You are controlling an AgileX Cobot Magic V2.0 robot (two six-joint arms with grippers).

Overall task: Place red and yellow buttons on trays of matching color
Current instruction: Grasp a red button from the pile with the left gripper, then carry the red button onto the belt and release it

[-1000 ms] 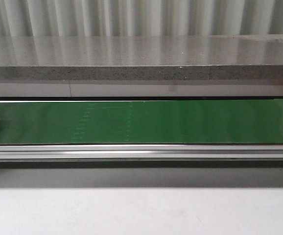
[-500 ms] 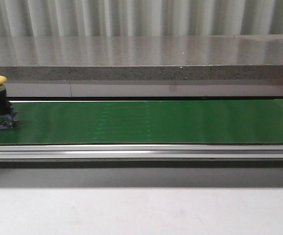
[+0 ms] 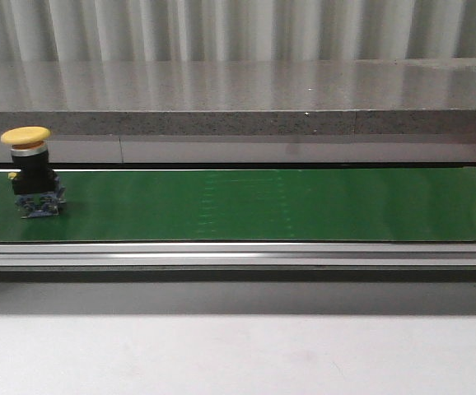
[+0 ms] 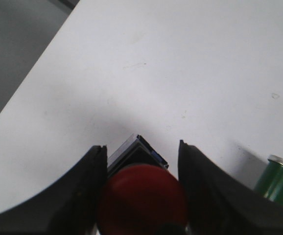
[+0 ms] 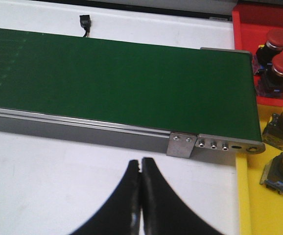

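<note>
Moved further right along the green belt (image 3: 263, 206): yellow button (image 3: 30, 173), upright near its left end. Looks light, rigid, top-heavy; best pinched across the black body under the cap. Left gripper (image 4: 141, 196) jaws clamped on a red button (image 4: 142, 198) over the table (image 4: 180, 73); right gripper (image 5: 141, 196) jaws pressed together, empty.

Front camera: low, near table height, looking forward across the white table (image 3: 238, 354) side-on at the green belt (image 3: 263, 206); grey wall behind. Left wrist camera: close above the table, looking down between its fingers (image 4: 78, 196). Right wrist camera: higher, angled down at the belt's end and two trays. Front and right wrist views share the belt.
</note>
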